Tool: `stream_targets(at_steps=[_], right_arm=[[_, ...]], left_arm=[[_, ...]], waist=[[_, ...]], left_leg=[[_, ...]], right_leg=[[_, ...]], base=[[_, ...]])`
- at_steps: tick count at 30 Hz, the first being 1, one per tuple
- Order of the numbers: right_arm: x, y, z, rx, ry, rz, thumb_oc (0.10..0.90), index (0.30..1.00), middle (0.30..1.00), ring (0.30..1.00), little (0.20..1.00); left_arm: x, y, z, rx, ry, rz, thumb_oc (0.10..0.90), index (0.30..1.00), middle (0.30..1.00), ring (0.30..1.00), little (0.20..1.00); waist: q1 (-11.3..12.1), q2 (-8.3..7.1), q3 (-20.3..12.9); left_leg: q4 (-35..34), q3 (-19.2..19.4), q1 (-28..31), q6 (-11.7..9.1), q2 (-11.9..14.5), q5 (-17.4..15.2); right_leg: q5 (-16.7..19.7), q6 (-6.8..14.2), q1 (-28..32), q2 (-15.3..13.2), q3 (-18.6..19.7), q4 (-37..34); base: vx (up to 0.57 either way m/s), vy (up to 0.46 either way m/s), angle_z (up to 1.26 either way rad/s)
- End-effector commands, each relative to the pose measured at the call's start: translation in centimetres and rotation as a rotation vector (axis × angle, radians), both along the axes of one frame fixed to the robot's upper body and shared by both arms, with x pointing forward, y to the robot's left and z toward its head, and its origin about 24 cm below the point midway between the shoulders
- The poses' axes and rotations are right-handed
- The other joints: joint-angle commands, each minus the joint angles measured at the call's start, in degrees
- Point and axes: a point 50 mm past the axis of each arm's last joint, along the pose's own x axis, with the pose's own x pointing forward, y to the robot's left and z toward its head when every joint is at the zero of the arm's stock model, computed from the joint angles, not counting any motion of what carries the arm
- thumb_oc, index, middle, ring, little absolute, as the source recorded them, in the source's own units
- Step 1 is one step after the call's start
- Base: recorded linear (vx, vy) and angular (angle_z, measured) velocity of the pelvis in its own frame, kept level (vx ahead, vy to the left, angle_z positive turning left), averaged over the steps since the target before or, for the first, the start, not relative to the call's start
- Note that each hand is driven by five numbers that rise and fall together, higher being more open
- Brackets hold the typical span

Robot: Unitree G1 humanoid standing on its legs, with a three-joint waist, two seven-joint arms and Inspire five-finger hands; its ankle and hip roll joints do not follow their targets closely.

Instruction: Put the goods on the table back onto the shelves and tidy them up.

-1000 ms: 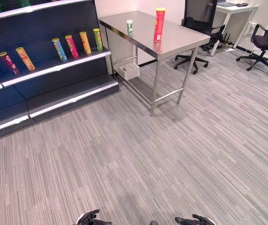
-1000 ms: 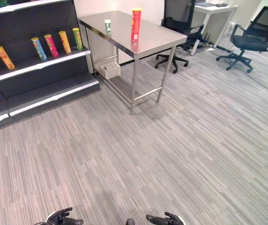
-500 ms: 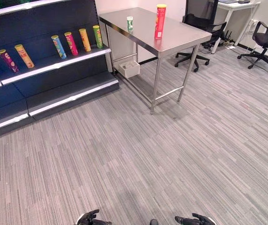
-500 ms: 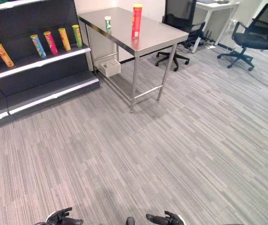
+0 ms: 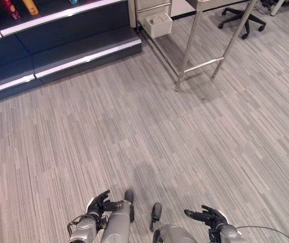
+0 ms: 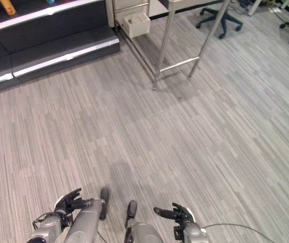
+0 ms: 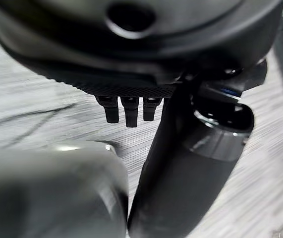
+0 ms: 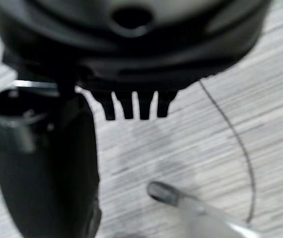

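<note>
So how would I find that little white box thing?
Start at the steel table's legs at the far side of the grey floor. The small white open-topped box sits under the table, beside the dark shelf unit. It is the pale boxy thing there.

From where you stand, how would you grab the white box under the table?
Probably by its near wall. The white box is open-topped with a thin upright rim, so pinch that rim, thumb inside and fingers outside. Come in low from the side facing you: it looks tucked under the table, between the shelf base and the table leg, so a straight-down reach seems blocked.
</note>
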Motion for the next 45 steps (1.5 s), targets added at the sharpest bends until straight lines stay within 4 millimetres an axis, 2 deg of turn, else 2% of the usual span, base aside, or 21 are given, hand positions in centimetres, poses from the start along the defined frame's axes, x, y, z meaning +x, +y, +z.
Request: stream_targets(at_steps=[1, 5, 6, 9, 12, 15, 17, 19, 20, 21, 24, 26, 30, 31, 32, 33, 34, 36, 39, 41, 45], right_arm=[[-2.0, -2.4, 0.1, -0.074, 0.006, -0.010, 0.800, 0.900, 0.900, 0.900, 0.900], [-2.4, -1.9, -0.2, -0.061, 0.017, -0.001, 0.800, 0.900, 0.900, 0.900, 0.900], [-2.6, -1.4, -0.4, -0.051, 0.024, 0.008, 0.800, 0.900, 0.900, 0.900, 0.900], [-2.6, -0.9, -0.6, -0.032, 0.039, 0.022, 0.800, 0.900, 0.900, 0.900, 0.900], [-2.0, -1.0, -0.4, -0.026, 0.012, -0.012, 0.800, 0.900, 0.900, 0.900, 0.900], [-2.1, -0.8, -0.4, -0.018, 0.009, -0.024, 0.800, 0.900, 0.900, 0.900, 0.900], [-2.4, -0.9, -0.5, -0.018, 0.015, -0.036, 0.800, 0.900, 0.900, 0.900, 0.900], [-2.6, -1.1, -0.6, -0.018, 0.022, -0.052, 0.800, 0.900, 0.900, 0.900, 0.900], [-2.9, -1.3, -0.7, -0.017, 0.029, -0.073, 0.800, 0.900, 0.900, 0.900, 0.900], [-4.7, -1.6, -1.3, -0.018, 0.083, -0.123, 0.800, 0.900, 0.900, 0.900, 0.900], [-6.0, -1.9, -1.7, -0.031, 0.127, -0.117, 0.800, 0.900, 0.900, 0.900, 0.900], [-6.7, -2.3, -1.8, -0.048, 0.156, -0.090, 0.800, 0.900, 0.900, 0.900, 0.900], [-5.4, -2.5, -1.2, -0.062, 0.109, -0.039, 0.800, 0.900, 0.900, 0.900, 0.900], [-4.7, -2.5, -0.8, -0.066, 0.078, -0.031, 0.800, 0.900, 0.900, 0.900, 0.900], [-4.6, -2.5, -0.8, -0.065, 0.078, -0.031, 0.800, 0.900, 0.900, 0.900, 0.900], [-4.2, -2.6, -0.6, -0.074, 0.064, -0.032, 0.800, 0.900, 0.900, 0.900, 0.900], [-4.2, -2.7, -0.6, -0.080, 0.072, -0.036, 0.800, 0.900, 0.900, 0.900, 0.900], [-4.2, -2.9, -0.7, -0.087, 0.085, -0.046, 0.800, 0.900, 0.900, 0.900, 0.900], [-4.3, -3.1, -0.7, -0.090, 0.090, -0.049, 0.800, 0.900, 0.900, 0.900, 0.900], [-4.4, -3.2, -0.7, -0.113, 0.106, -0.014, 0.800, 0.900, 0.900, 0.900, 0.900], [-5.1, -3.1, -1.1, -0.106, 0.126, -0.026, 0.800, 0.900, 0.900, 0.900, 0.900]], left_arm=[[-4.0, 1.3, -1.3, 0.078, 0.115, -0.033, 0.800, 0.900, 0.900, 0.900, 0.900], [-5.1, 1.5, -1.6, 0.084, 0.148, -0.017, 0.800, 0.900, 0.900, 0.900, 0.900], [-5.3, 2.2, -1.6, 0.101, 0.157, -0.002, 0.800, 0.900, 0.900, 0.900, 0.900], [-5.1, 3.3, -1.2, 0.117, 0.150, 0.025, 0.800, 0.900, 0.900, 0.900, 0.900], [-4.3, 3.7, -0.9, 0.135, 0.132, 0.016, 0.800, 0.900, 0.900, 0.900, 0.900], [-3.8, 3.8, -0.6, 0.145, 0.119, 0.011, 0.800, 0.900, 0.900, 0.900, 0.900], [-3.1, 3.7, -0.4, 0.150, 0.094, 0.003, 0.800, 0.900, 0.900, 0.900, 0.900], [-2.6, 3.5, -0.3, 0.151, 0.083, -0.012, 0.800, 0.900, 0.900, 0.900, 0.900], [-2.1, 3.4, -0.1, 0.154, 0.072, -0.016, 0.800, 0.900, 0.900, 0.900, 0.900], [-1.5, 2.8, -0.1, 0.152, 0.065, -0.040, 0.800, 0.900, 0.900, 0.900, 0.900], [-2.0, 2.0, -0.5, 0.127, 0.070, -0.047, 0.800, 0.900, 0.900, 0.900, 0.900], [-2.7, 1.5, -0.9, 0.114, 0.092, -0.055, 0.800, 0.900, 0.900, 0.900, 0.900], [-2.9, 0.8, -1.1, 0.093, 0.100, -0.066, 0.800, 0.900, 0.900, 0.900, 0.900], [-2.4, 0.7, -0.9, 0.076, 0.075, -0.039, 0.800, 0.900, 0.900, 0.900, 0.900], [-2.4, 0.7, -0.9, 0.077, 0.075, -0.039, 0.800, 0.900, 0.900, 0.900, 0.900], [-2.0, 0.7, -0.7, 0.076, 0.059, -0.034, 0.800, 0.900, 0.900, 0.900, 0.900], [-2.0, 0.7, -0.7, 0.077, 0.062, -0.030, 0.800, 0.900, 0.900, 0.900, 0.900], [-2.1, 0.5, -0.8, 0.071, 0.065, -0.029, 0.800, 0.900, 0.900, 0.900, 0.900], [-2.3, 0.5, -0.9, 0.072, 0.074, -0.029, 0.800, 0.900, 0.900, 0.900, 0.900], [-3.1, 0.8, -1.1, 0.067, 0.092, -0.001, 0.800, 0.900, 0.900, 0.900, 0.900], [-4.1, 0.7, -1.6, 0.063, 0.128, 0.004, 0.800, 0.900, 0.900, 0.900, 0.900]], waist=[[3.70, -0.08, -7.29], [3.96, -0.24, -9.10], [4.28, -1.48, -10.51], [4.47, -3.32, -11.80], [2.71, -1.15, -10.03], [1.36, 0.83, -9.20], [-0.10, 1.73, -8.66], [-1.69, 1.74, -8.13], [-2.88, 1.30, -7.40], [-6.21, -0.08, -7.23], [-6.86, -0.38, -7.81], [-7.37, 0.16, -9.41], [-7.26, 1.60, -10.17], [-6.37, 0.89, -7.95], [-6.59, 0.69, -8.16], [-6.16, -0.21, -6.42], [-5.85, -0.49, -5.78], [-4.94, -0.67, -5.32], [-4.12, -1.04, -5.58], [-1.04, 0.43, -6.05], [-1.39, 0.98, -7.78]], left_leg=[[-2.47, 1.23, -4.42, 2.69, 0.86, 4.71], [-2.49, 1.59, -2.48, 3.01, 0.67, 7.58], [-1.94, 2.40, -0.36, 4.00, -0.10, 7.07], [-0.23, 3.98, 5.23, 8.00, -4.03, 1.54], [-0.13, 4.28, 9.72, 10.07, -4.46, -1.20], [-1.20, 4.08, 13.11, 10.48, -3.70, -2.38], [-2.24, 3.59, 16.04, 9.89, -3.58, -4.09], [-2.49, 3.20, 17.97, 9.35, -3.82, -5.09], [-2.49, 2.79, 19.87, 8.87, -4.33, -6.43], [-2.49, 0.66, 25.30, 7.37, -5.37, -10.64], [-2.49, -0.46, 29.05, 6.86, -5.37, -13.83], [-2.49, -1.27, 31.51, 6.20, -3.22, -15.07], [6.80, -2.04, 29.79, 3.44, -0.72, -11.81], [26.34, -1.82, 20.85, 1.20, -0.56, -5.31], [26.26, -2.00, 20.54, 1.24, -0.80, -5.06], [36.11, -0.53, 15.52, 1.38, -0.28, -1.52], [39.00, 0.67, 12.73, 1.86, 0.43, -1.36], [36.65, 3.75, 8.36, 3.13, 2.48, -3.76], [27.18, 5.13, 7.03, 4.44, 2.04, -6.12], [9.66, -3.69, 6.31, 3.97, -1.76, -2.58], [2.95, -8.04, 11.64, 4.12, -2.03, -2.73]], right_leg=[[-7.99, 7.92, 10.16, -3.30, 2.94, 0.44], [-8.65, 8.69, 11.51, -4.03, 3.83, 0.44], [-8.52, 9.98, 11.73, -6.22, 4.75, 2.45], [2.76, 13.97, 6.16, -11.86, 7.69, 19.85], [11.97, 13.56, -0.64, -12.99, 6.53, 35.00], [11.20, 12.84, -5.98, -15.14, 3.39, 40.05], [7.41, 11.70, -9.14, -16.47, -1.64, 34.19], [6.03, 11.78, -10.83, -15.12, -3.30, 26.38], [6.52, 12.13, -12.44, -13.42, -3.86, 19.21], [11.15, 15.25, -16.55, -9.86, -4.59, 1.58], [12.46, 15.52, -16.27, -10.32, -7.45, 0.44], [12.79, 13.90, -13.95, -8.51, -5.95, 0.44], [9.31, 10.83, -10.70, -5.72, -4.62, 1.28], [6.03, 8.18, -6.44, -4.93, -3.52, 1.56], [6.06, 8.21, -6.69, -5.20, -3.68, 1.59], [4.37, 6.68, -4.82, -5.15, -2.92, 1.61], [3.77, 6.19, -3.99, -5.20, -2.75, 1.58], [2.60, 6.17, -1.89, -5.42, -2.64, 1.02], [2.22, 7.13, -0.86, -6.02, -1.84, 0.49], [0.92, 7.87, 0.63, -4.50, 0.87, 0.44], [0.38, 8.02, 1.68, -3.87, 2.66, 0.55]], base=[[0.41, 0.119, 0.07], [0.33, 0.150, -0.47], [0.56, 0.283, -0.36], [0.58, 0.388, -0.76], [0.22, 0.276, 0.02], [0.22, 0.153, 0.34], [0.31, 0.055, 0.15], [0.34, -0.025, 0.09], [0.78, -0.175, 0.20], [0.81, -0.196, 0.37], [0.62, -0.175, 1.17], [0.60, -0.304, 0.42], [0.36, -0.256, 0.02], [0.22, -0.271, -0.12], [0.22, -0.337, -0.06], [0.11, -0.174, 0.05], [0.17, -0.208, 0.13], [0.19, -0.060, -0.05], [0.19, 0.057, -0.10], [0.31, 0.165, -0.47], [0.16, 0.090, -0.99]])
